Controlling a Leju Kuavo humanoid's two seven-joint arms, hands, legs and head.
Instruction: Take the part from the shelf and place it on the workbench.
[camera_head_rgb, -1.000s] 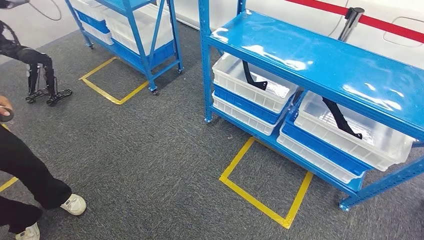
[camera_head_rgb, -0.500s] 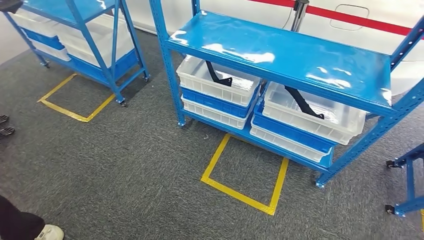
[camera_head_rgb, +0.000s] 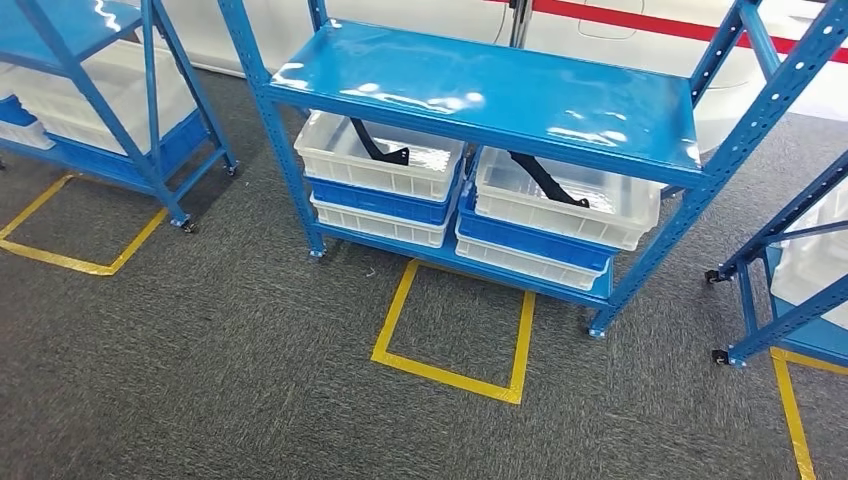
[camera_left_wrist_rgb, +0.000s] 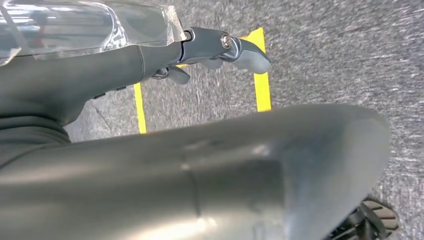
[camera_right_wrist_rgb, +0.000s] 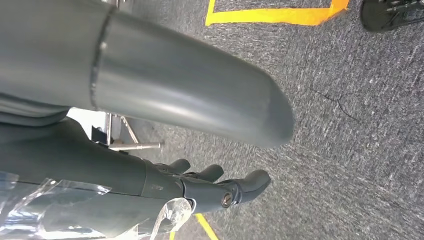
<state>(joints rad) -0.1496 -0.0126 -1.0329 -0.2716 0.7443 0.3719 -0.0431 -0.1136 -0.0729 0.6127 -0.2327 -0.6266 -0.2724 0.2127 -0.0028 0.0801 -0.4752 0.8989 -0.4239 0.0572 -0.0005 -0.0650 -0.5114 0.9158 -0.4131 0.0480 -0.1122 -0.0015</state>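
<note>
Ahead, we see the black part (camera_head_rgb: 379, 143) lying slantwise in the upper-centre shelf bin (camera_head_rgb: 378, 168), while both our hands hang empty, fingers loosely apart.

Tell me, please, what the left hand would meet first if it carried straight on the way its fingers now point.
Probably the grey carpet: the left hand hangs holding nothing, fingers pointing toward the floor near a yellow tape line. Depth is unclear.

Part (camera_head_rgb: 378, 143) in left bin (camera_head_rgb: 380, 160); second bin (camera_head_rgb: 565, 200) beside it.
</note>
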